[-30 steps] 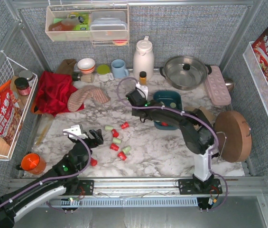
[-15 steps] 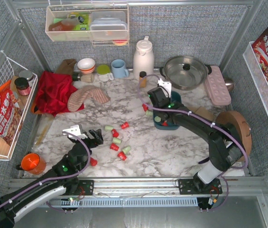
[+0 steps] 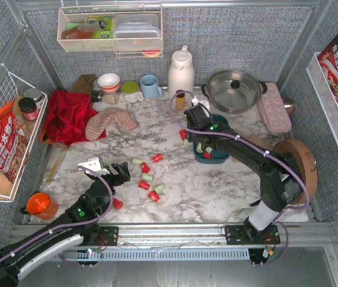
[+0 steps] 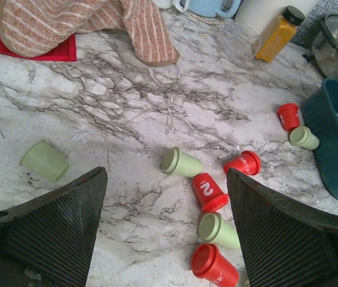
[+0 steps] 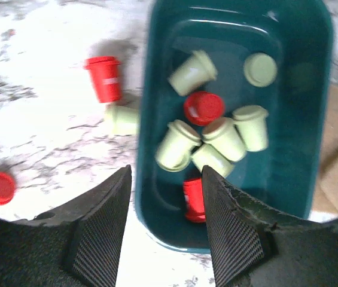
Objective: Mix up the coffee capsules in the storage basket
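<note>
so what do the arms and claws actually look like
the left arm and right arm are black jointed links with a pale grey lower section, a purple cable strung along each, and small green lights. the left claw and right claw each have two black wedge-shaped fingers with mesh-textured faces

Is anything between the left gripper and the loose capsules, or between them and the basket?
Nothing visible. Bare marble lies between the open left gripper and the loose capsules, and on to the storage basket; only the right gripper hangs above the basket.
</note>
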Available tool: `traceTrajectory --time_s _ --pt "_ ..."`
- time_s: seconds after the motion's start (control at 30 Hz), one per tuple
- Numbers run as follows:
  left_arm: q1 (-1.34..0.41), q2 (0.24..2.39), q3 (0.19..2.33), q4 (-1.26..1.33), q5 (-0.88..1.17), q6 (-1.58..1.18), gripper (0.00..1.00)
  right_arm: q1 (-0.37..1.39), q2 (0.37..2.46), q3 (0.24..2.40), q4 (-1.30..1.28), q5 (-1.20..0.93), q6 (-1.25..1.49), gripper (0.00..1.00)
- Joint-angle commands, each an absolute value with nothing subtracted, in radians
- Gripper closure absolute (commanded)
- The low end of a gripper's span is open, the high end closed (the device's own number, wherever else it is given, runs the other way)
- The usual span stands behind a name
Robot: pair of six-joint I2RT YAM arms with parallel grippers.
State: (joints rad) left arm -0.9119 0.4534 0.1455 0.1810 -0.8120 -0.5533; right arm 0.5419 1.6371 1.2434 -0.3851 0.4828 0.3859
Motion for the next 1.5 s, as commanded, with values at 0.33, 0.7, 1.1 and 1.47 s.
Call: traceTrajectory --time_s 0.33,0.7,1.1,1.47 --pt "-0.911 0.437 0.148 0.167 -0.826 -0.552 0.10 0.589 1.933 1.462 -0.273 0.299 0.231 0.47" --pt "-0.911 0.365 0.114 0.141 -0.847 -0.559 0.10 0.561 2.116 1.565 -0.275 0.360 0.272 0.48" --pt "-0.911 0.368 0.100 0.168 -0.853 -0.554 0.09 0.549 2.166 1.552 -0.230 0.310 0.273 0.58" --pt "-0.912 0.361 0.106 0.153 -0.853 -0.563 0.09 0.551 1.989 1.454 -0.195 0.301 0.277 0.72"
